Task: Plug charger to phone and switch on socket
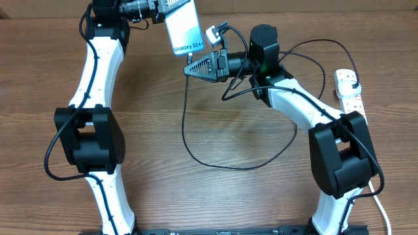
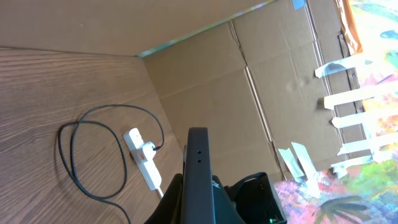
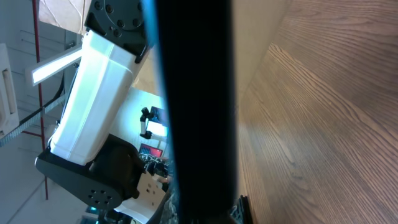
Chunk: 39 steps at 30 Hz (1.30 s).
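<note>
1. The left pincer [image 1: 164,14] was pressed together on the phone [image 1: 185,29]. It held the phone off the surface [image 1: 228,202] at the far edge, with the lit "Galaxy S24" screen facing up toward the overhead camera.
2. The right pincer [image 1: 193,68] was pressed together too, its tips just below the phone's lower end. The charger [image 1: 185,124] ran straight up to those tips and ended there, so it appeared to be pinching the connector end. The right wrist view was filled by a dark slab and did not show the tip itself.
3. From there the cable dropped in a wide loose loop across the surface and led off to the right toward the socket [image 1: 349,91]. The socket lay at the right edge, well apart from the phone.
4. Handling, as a judgement:
   - The phone was light and rigid, but its glass looked slick and breakable. A grip across its edges suited it better than one on its faces.
   - The cable was thin and limp and would sag or twist if held far back. The best hold was right behind the connector, where it is stiff enough to aim.
5. The port was small, so a slanted push could bend the tip or lever the phone out of the left grip.
6. The socket's switch was not yet reached.
</note>
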Available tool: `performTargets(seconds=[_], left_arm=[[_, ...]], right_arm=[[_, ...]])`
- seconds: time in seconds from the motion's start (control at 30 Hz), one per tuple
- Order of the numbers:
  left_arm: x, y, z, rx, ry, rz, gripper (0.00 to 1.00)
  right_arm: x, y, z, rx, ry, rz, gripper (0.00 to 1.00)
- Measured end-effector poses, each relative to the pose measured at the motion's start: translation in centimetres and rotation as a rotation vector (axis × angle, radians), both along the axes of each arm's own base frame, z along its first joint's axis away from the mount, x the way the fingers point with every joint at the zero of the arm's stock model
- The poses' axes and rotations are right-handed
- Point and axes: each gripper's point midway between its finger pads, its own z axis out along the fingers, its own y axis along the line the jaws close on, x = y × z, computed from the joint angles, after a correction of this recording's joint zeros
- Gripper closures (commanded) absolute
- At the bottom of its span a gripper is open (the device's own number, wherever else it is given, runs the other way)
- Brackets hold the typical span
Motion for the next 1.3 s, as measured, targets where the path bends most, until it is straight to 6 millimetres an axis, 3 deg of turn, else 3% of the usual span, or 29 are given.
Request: performTargets(seconds=[0.53, 0.97, 1.3], left_arm=[[-0.3, -0.2, 0.0, -0.001, 0.0, -0.017, 0.96], [-1.0, 1.8, 0.2, -0.01, 0.0, -0.061, 0.96], [-1.1, 1.5, 0.2, -0.01, 0.0, -0.067, 0.96]], right_arm=[[-0.1, 0.0, 0.0, 0.0, -0.001, 0.008, 0.96], [-0.5, 0.2, -0.1, 0.0, 0.001, 0.025, 0.96], [-0.6, 0.2, -0.1, 0.0, 0.002, 0.032, 0.96]])
